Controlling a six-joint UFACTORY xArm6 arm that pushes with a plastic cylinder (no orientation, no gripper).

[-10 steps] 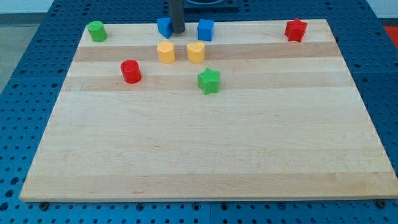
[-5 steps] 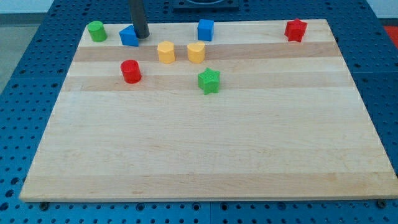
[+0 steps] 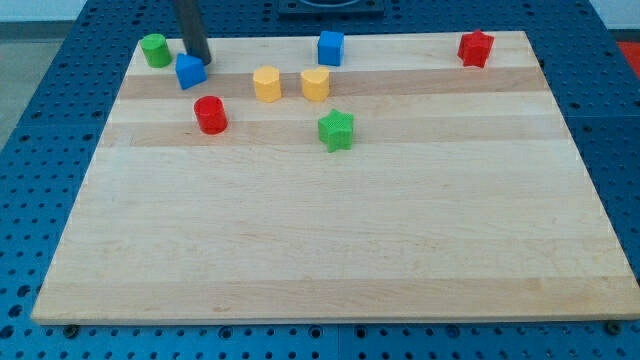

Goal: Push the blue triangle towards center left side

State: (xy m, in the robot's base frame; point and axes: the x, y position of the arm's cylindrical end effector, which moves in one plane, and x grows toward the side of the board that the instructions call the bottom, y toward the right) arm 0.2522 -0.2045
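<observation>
The blue triangle (image 3: 189, 71) lies near the view's top left of the wooden board (image 3: 330, 240). My tip (image 3: 198, 58) touches its upper right edge, just above it. The dark rod runs up out of the view's top. A green cylinder (image 3: 154, 49) stands left of the rod in the board's top left corner. A red cylinder (image 3: 210, 114) stands just below and right of the blue triangle.
A blue cube (image 3: 330, 47) sits at the top middle. Two yellow blocks (image 3: 266, 83) (image 3: 315, 84) sit side by side below it. A green star (image 3: 336, 130) lies below those. A red star (image 3: 476, 48) is at the top right.
My tip has swept left along the board's top, pushing the blue triangle left and then slightly down. The other blocks have not moved.
</observation>
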